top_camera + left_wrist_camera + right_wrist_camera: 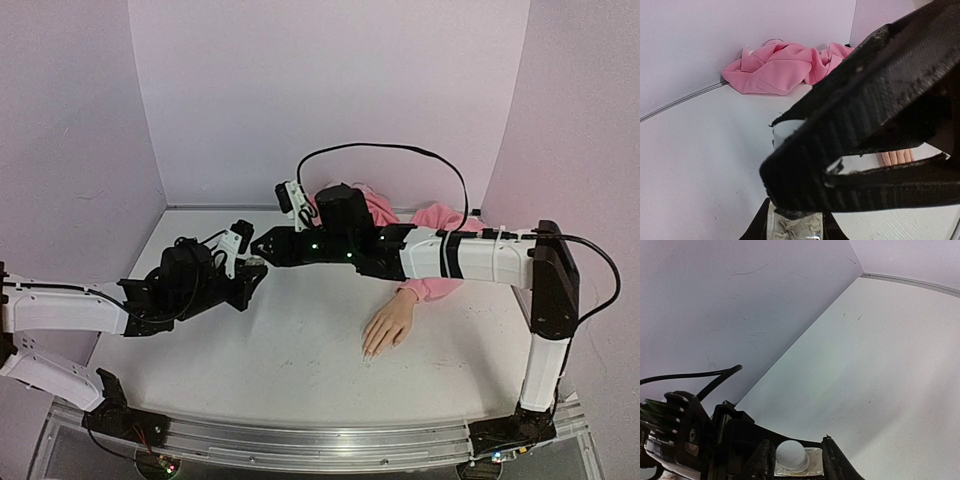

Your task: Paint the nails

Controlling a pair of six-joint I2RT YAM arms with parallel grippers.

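Nearest on the right of the surface point(300, 380) lies the mannequin hand point(390, 322), palm down, fingers pointing toward the near edge. The nails point(367, 352) at its fingertips look pale and bare from above, though they are too small there to be sure. Its pink sleeve point(432, 288) runs back under the right arm.

Farther back and to the left, well apart from the hand, the two arms meet. The left jaws are shut on a small clear bottle point(795, 226), holding it upright by its glass body. The right jaws reach across from the right and stand partly apart on either side of the white cap point(790, 453). A sliver of gap shows on one side, and I cannot tell whether the pads touch it yet. Against the far wall the rest of the hoodie point(775, 67) lies bunched.

By my reading the task has barely begun. The cap is on the bottle and no colour shows on any nail, so this looks like the uncapping step. Lifting the brush out, carrying it over to the hand and coating each nail are all left.

The overhead view alone shows the whole hand and how far it lies from the bottle. The left wrist view alone shows the glass in its own jaws, with the right jaws filling the frame and the mannequin's fingers point(897, 157) glimpsed beneath them. The right wrist view alone shows the cap seated between its jaws, and nothing of the hand.
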